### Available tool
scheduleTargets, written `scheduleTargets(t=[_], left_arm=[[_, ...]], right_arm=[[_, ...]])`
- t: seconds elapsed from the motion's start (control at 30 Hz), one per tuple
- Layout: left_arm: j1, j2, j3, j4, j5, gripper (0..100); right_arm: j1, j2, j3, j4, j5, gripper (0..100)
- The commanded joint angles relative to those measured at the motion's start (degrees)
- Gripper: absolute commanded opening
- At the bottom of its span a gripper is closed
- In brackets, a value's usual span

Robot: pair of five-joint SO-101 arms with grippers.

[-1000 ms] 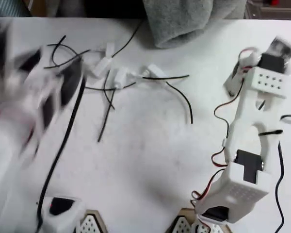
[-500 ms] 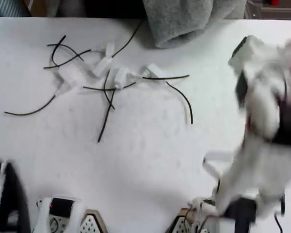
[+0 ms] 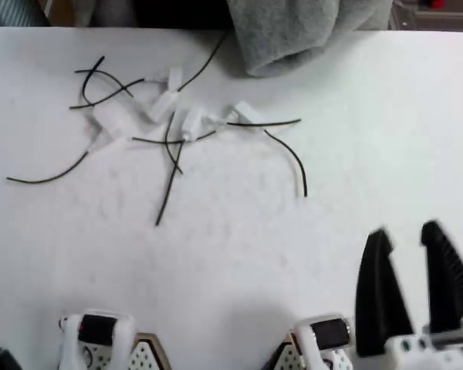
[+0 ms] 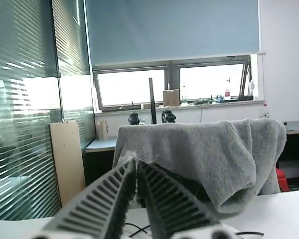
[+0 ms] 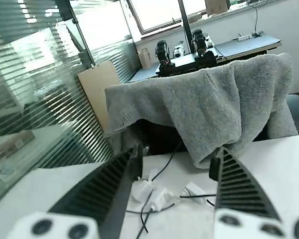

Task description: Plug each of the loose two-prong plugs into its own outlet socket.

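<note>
On the far left-centre of the table [image 3: 386, 116], I log the task's items: a loose cluster of white plugs and sockets [image 3: 191, 123]. They trail thin black leads [image 3: 170, 181] that cross one another. From here I cannot tell plug from socket, nor whether any pair is mated.

Item, right gripper [image 3: 406, 230]: it sits at the near right edge of the high view, jaws spread wide with nothing between them. The cluster lies well apart from it, farther out and to the left. In my right wrist view, several of the white pieces sit on the table in the gap framed by its two black fingers [image 5: 109, 194], far beyond the tips and untouched.

Item, left gripper [image 4: 136, 160]: the ribbed fingers are pressed together tip to tip, clenched on nothing. They are raised and aimed toward the towel. A few black leads show on the table below and beyond them.

Item, grey towel [image 3: 293, 31]: it is draped at the table's far edge, just beyond the cluster, and one lead runs up to its hem.

Item, arm bases [image 3: 96, 335]: two white mounts stand at the near edge, well apart from the cluster.
</note>
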Motion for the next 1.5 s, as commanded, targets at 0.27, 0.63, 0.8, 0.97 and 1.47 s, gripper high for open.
scheduleTargets(t=[0.27,0.63,0.8,0.97,1.47], left_arm=[[-0.13,0.13,28.75,-4.48,0.18,2],[-0.31,0.13,60.75,-13.80,-15.12,2],[-0.40,0.13,63.12,-14.77,5.63,2],[-0.31,0.13,73.41,-14.86,2.46,2],[-11.82,0.31,94.15,-26.55,1.85,2]], right_arm=[[-0.75,-34.24,58.46,-17.71,20.75,3.1],[-0.92,-32.13,78.15,-21.76,35.52,3.1],[-0.75,-32.13,90.55,-25.45,36.22,3.1],[0.84,-32.13,98.02,-26.33,32.53,3.1],[1.45,-33.19,115.96,-28.26,32.79,3.2]])
